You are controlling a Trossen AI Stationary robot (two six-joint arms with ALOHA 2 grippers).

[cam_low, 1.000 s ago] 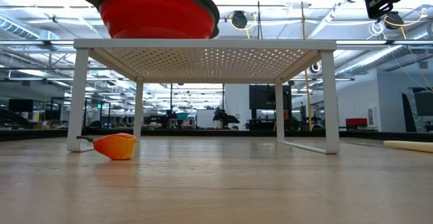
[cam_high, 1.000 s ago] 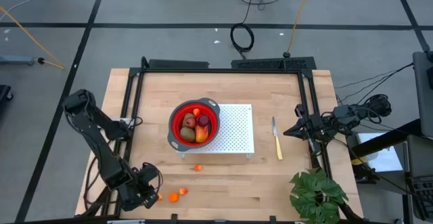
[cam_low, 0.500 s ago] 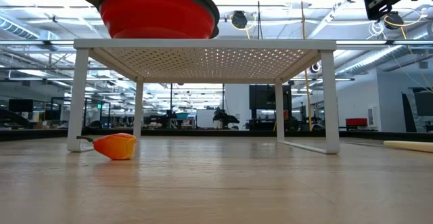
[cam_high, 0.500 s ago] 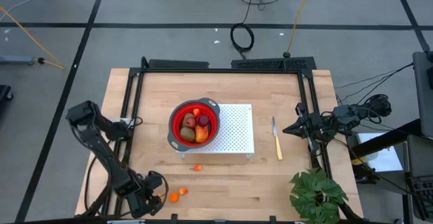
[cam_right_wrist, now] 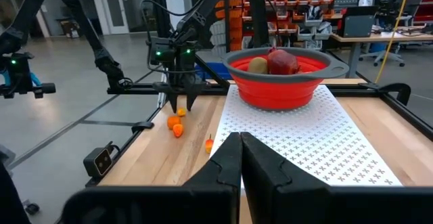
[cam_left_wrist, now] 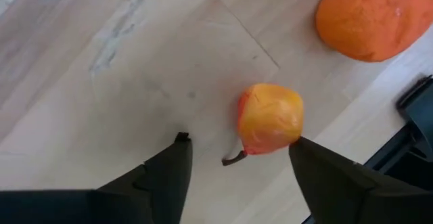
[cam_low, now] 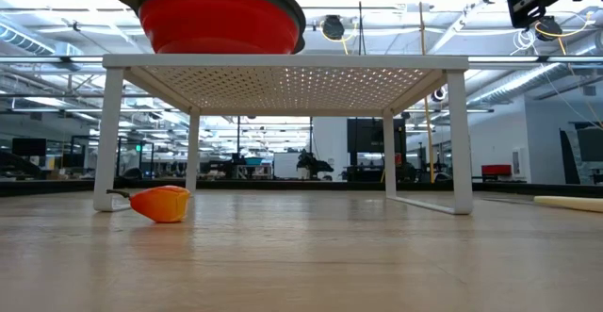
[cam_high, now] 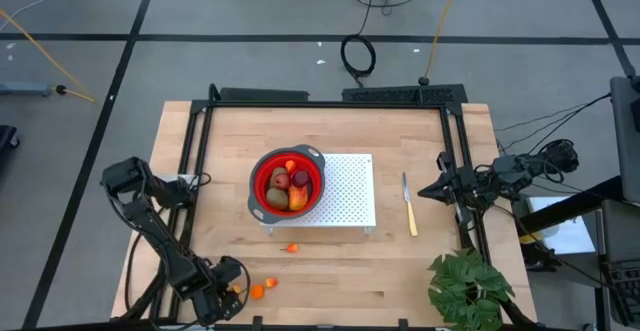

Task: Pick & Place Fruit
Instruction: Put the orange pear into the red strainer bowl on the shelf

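Note:
My left gripper [cam_left_wrist: 237,149] stands open near the table's front left [cam_high: 226,293], pointing down. A tiny orange-yellow fruit bit [cam_left_wrist: 270,118] with a short stem lies on the table between its fingers, close to one of them. Two more orange bits [cam_high: 257,292] [cam_high: 270,283] lie just to its right, and another [cam_high: 292,248] lies in front of the rack. The red bowl [cam_high: 262,203] on the white rack [cam_high: 350,191] holds a mango-like piece, olive-brown ovals and a dark red ball. My right gripper [cam_right_wrist: 241,140] is shut and waits level at the right edge [cam_high: 425,193]. My left gripper comes from above, its fingers on either side of the orange-yellow bit. One fingertip [cam_left_wrist: 302,148] stands right at the bit's side [cam_left_wrist: 295,130]; I cannot tell whether it touches. The bit rests on the table.
A yellow-handled knife [cam_high: 408,205] lies right of the rack. A green leafy plant [cam_high: 466,289] stands at the front right corner. A black frame [cam_high: 198,141] runs along the table's sides. The bare wood between rack and front edge holds only the orange bits.
My left gripper has come down toward the table and a little toward its front edge, over the orange bit nearest the front left corner. The arm has folded lower. The fruit and the bowl have stayed where they were.

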